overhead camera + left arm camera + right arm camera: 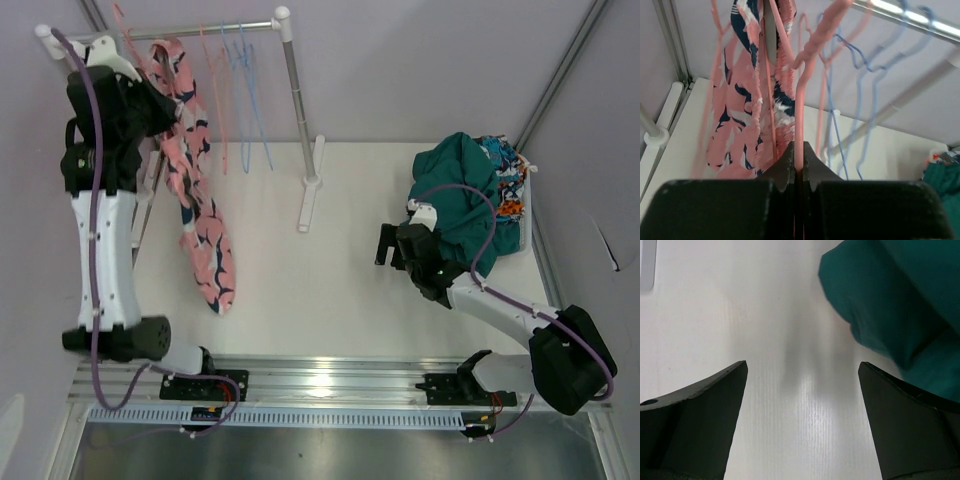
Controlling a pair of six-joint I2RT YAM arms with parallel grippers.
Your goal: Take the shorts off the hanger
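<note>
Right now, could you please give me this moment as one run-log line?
left gripper: shut on pink hanger | pink shorts: hanging on rack | right gripper: open, empty, beside teal shorts

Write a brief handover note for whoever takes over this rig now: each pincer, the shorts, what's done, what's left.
Left pincer: shut on a pink hanger at the left end of the rail.
Right pincer: open, empty, above the table beside the teal shorts.
Pink print shorts: hanging there, clear of the table.
Done: teal shorts piled off hangers, far right.
Left: free the pink pair.
</note>
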